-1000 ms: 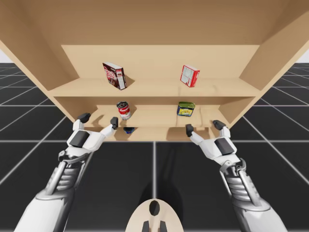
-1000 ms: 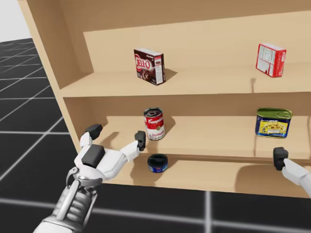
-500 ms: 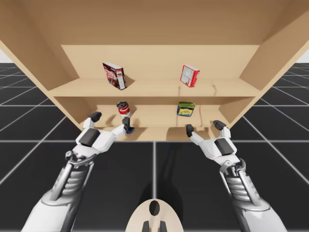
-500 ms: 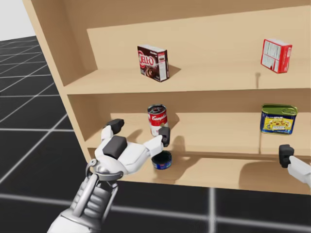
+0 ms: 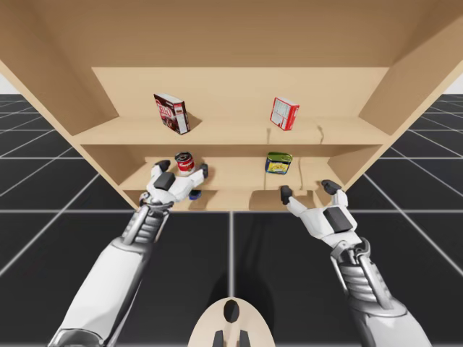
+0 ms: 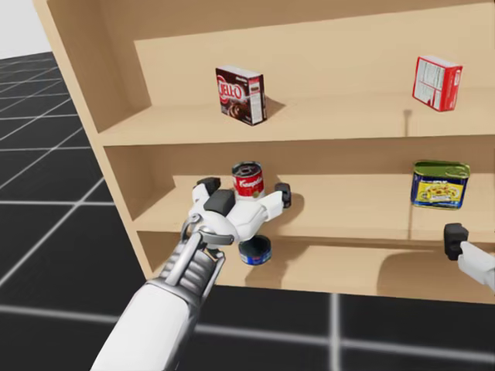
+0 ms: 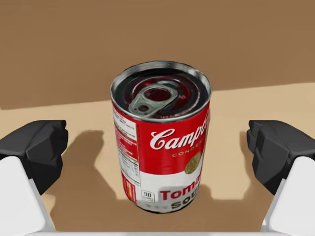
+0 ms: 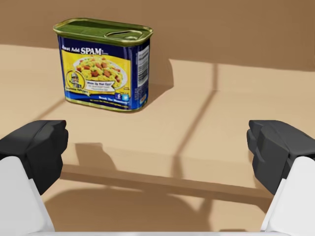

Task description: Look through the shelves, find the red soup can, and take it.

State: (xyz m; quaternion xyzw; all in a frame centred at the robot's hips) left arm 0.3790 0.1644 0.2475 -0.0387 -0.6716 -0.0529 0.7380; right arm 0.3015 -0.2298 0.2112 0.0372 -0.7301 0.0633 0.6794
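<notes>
The red soup can point(image 5: 185, 162) point(image 6: 248, 182) stands upright on the middle shelf point(image 6: 348, 212), its pull-tab lid up. My left gripper point(image 5: 182, 172) point(image 6: 244, 191) has reached into that shelf and is open. In the left wrist view the soup can point(image 7: 161, 137) stands between the black fingertips point(image 7: 34, 147) of the left gripper point(image 7: 157, 147), with a gap on each side. My right gripper point(image 5: 307, 190) point(image 8: 157, 152) hangs open at the shelf's front edge, short of a blue and yellow rectangular can point(image 8: 103, 66) point(image 6: 439, 185).
A dark brown box point(image 6: 240, 94) and a red and white box point(image 6: 437, 83) stand on the upper shelf. A flat blue can point(image 6: 254, 253) lies on the lowest shelf, under my left hand. The shelf's side wall point(image 6: 85, 116) rises left of my left arm.
My left arm has reached forward and up from the shelf's front edge, bringing its open fingers to either side of the soup can. The right arm has stayed put.
</notes>
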